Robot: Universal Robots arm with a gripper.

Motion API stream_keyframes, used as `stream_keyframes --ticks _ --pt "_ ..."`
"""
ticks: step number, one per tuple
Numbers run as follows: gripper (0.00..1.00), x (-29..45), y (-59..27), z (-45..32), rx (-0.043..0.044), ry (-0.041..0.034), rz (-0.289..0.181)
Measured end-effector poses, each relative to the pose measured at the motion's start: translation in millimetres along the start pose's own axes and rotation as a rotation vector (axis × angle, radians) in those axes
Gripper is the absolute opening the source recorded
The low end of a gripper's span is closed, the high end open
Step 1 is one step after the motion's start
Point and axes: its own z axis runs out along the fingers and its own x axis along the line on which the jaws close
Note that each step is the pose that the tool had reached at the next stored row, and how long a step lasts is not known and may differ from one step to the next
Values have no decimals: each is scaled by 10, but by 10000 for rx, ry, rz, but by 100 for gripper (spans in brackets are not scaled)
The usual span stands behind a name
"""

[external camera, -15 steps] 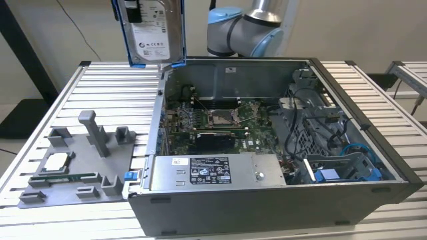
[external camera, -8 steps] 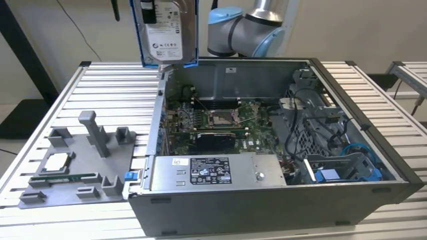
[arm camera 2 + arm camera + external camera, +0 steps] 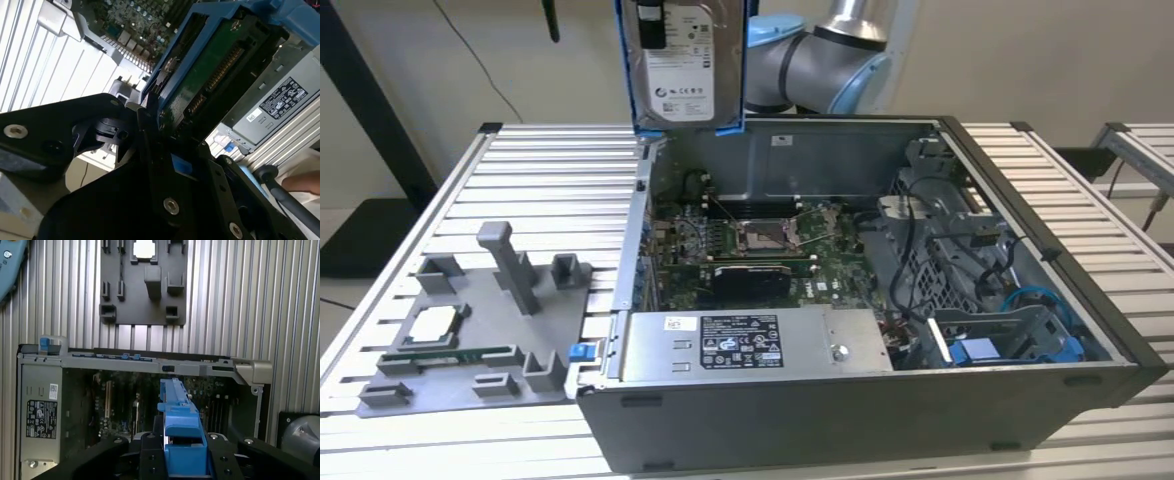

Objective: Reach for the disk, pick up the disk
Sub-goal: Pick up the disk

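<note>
In both wrist views I see my gripper [image 3: 183, 444] right under the cameras, its black jaws clamped on either side of the disk [image 3: 176, 405], pressing on the blue frame. The second wrist view shows the drive's green circuit-board side and one black finger [image 3: 148, 131] set against the frame's edge. In the exterior view the disk hangs upright in the air, white label facing the camera, above the rear wall of the open computer case [image 3: 854, 420] and clear of it, with the grey arm [image 3: 821, 60] just behind it.

Below the disk, inside the case, lies the motherboard [image 3: 761, 240]. The silver power-supply box [image 3: 747, 345] sits along the case's front edge, and a blue drive bracket [image 3: 987, 350] is in the corner towards the exterior view's right.

Beyond the case, on the exterior view's left, a grey fixture plate [image 3: 467, 340] lies flat on the ribbed metal worktop [image 3: 547, 170]. A small square processor chip [image 3: 434, 322] rests in one of its pockets, well apart from the disk
</note>
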Motion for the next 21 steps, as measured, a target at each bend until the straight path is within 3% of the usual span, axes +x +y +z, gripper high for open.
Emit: stream_keyframes --ticks 6,16,21 --pt "0 10 -198 3 -1 0 0" --pt "0 20 -441 6 0 0 0" --pt "0 34 -646 5 0 0 -1"
